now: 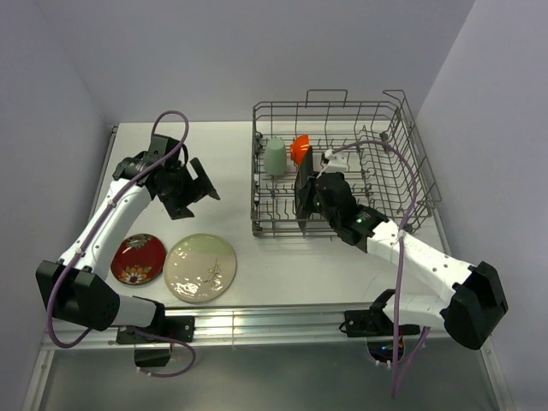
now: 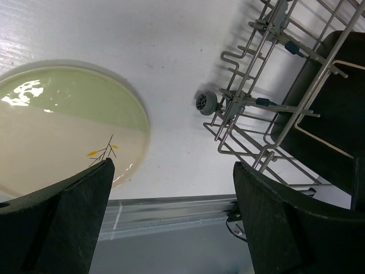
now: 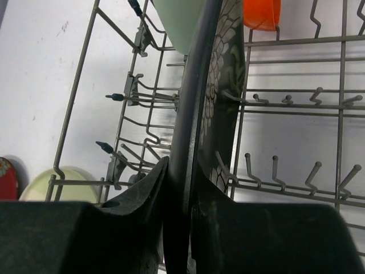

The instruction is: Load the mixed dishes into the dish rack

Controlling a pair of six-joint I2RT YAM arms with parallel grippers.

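Observation:
The grey wire dish rack [image 1: 411, 163] stands at the back right. My right gripper [image 1: 310, 195] is shut on the black square floral plate [image 1: 301, 190], held on edge among the tines at the rack's front left; the plate [image 3: 197, 114] sits clamped between my fingers [image 3: 142, 194]. The pale green cup [image 1: 274, 157] and orange bowl [image 1: 300, 147] sit in the rack behind it. The cream plate with leaf sprig [image 1: 200, 268] and red flowered plate [image 1: 138, 259] lie flat at the front left. My left gripper [image 1: 199, 184] is open and empty above the table; the cream plate [image 2: 63, 131] shows below it.
The rack's wheel [image 2: 205, 104] and front corner show in the left wrist view. A metal rail [image 1: 274, 325] runs along the table's near edge. Purple cables loop over both arms.

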